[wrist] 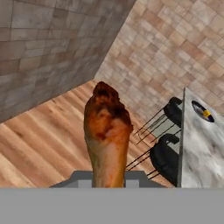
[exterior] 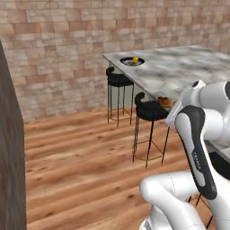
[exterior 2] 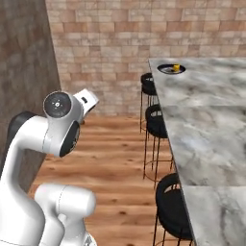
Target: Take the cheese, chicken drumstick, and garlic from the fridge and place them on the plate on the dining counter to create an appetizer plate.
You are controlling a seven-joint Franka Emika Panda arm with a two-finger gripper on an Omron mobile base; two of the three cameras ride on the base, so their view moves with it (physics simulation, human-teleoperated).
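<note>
One chicken drumstick (wrist: 107, 131) pinched in the fingers (wrist: 108, 178), one cheese (exterior: 135, 59) on one plate (exterior: 127, 62), three stools (exterior 2: 158, 121).

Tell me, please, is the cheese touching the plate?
Touching. In the left base view the cheese sits inside the plate rim on the counter.

Robot arm by a marbled counter, with several things partly hidden or cut off.

In the hand view the chicken drumstick (wrist: 106, 131) has its thin lower end hidden at the bottom, but the fingers around it can be seen. From the left base view only a sliver of it (exterior: 165, 102) peeks past the white arm. The plate (exterior: 132, 61) is far off; a yellow speck, the cheese (exterior: 135, 59), is too small to make out. The dining counter (exterior 2: 211, 125) runs off the right edge.
</note>
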